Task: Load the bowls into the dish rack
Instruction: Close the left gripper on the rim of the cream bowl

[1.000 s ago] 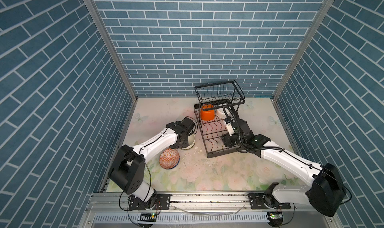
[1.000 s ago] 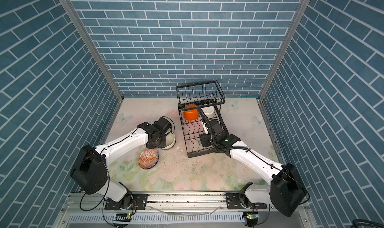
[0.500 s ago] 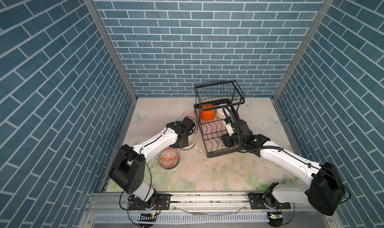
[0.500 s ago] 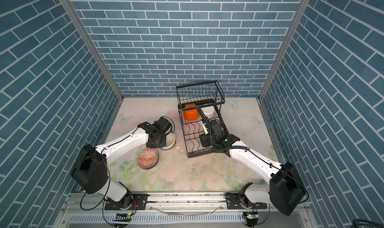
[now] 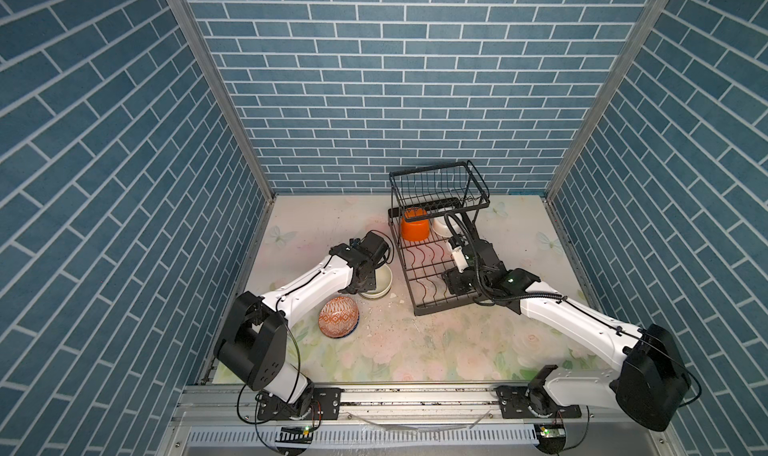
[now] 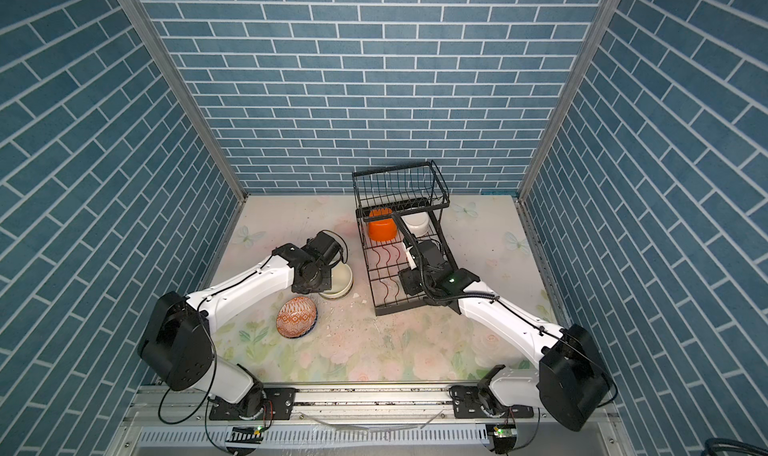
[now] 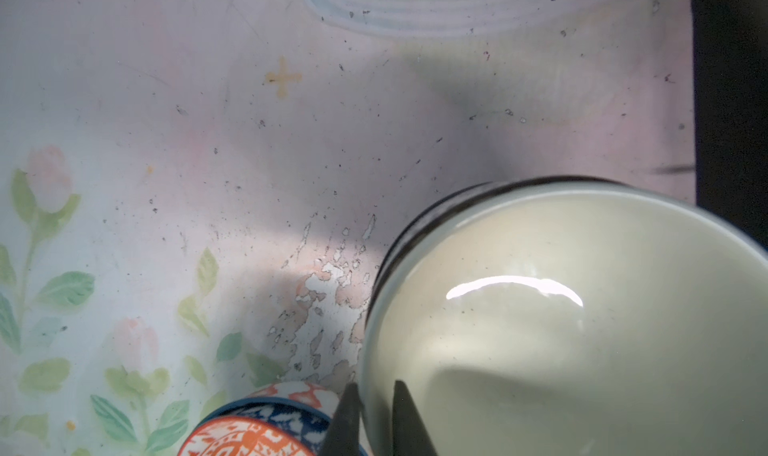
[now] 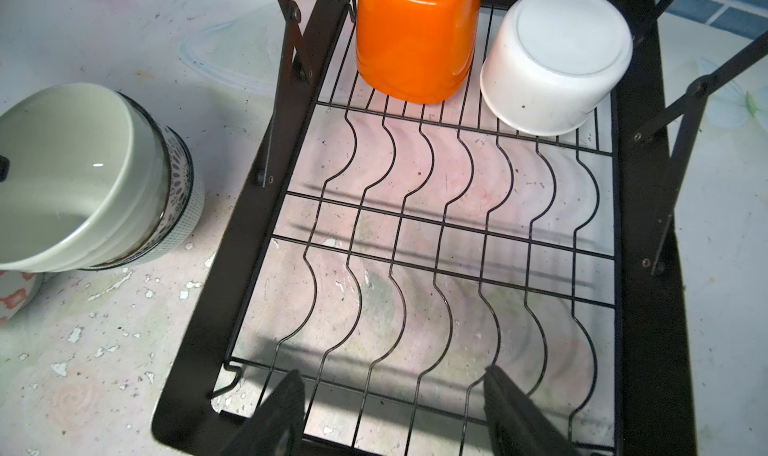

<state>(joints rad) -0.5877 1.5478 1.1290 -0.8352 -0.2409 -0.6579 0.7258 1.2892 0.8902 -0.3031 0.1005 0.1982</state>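
Blue brick walls enclose a floral tabletop (image 5: 415, 350). Centre frame, the left gripper (image 7: 372, 408) straddles the pale green bowl's (image 7: 561, 321) rim beside the dish rack (image 5: 432, 283); stacked bowls beneath it are mostly hidden. Above the rack, the right gripper (image 8: 392, 396) gapes empty, fingertips in view.

In both top views the left arm's wrist is covering the left pincer (image 7: 372, 422) and much of the pale green bowl (image 5: 380, 285). In the left wrist view the picture's edge is cutting off that bowl and the orange patterned bowl (image 7: 253, 435). In the right wrist view the orange bowl (image 8: 415, 34) is running off the frame, and only the tips of the right pincer (image 8: 395, 416) are showing.
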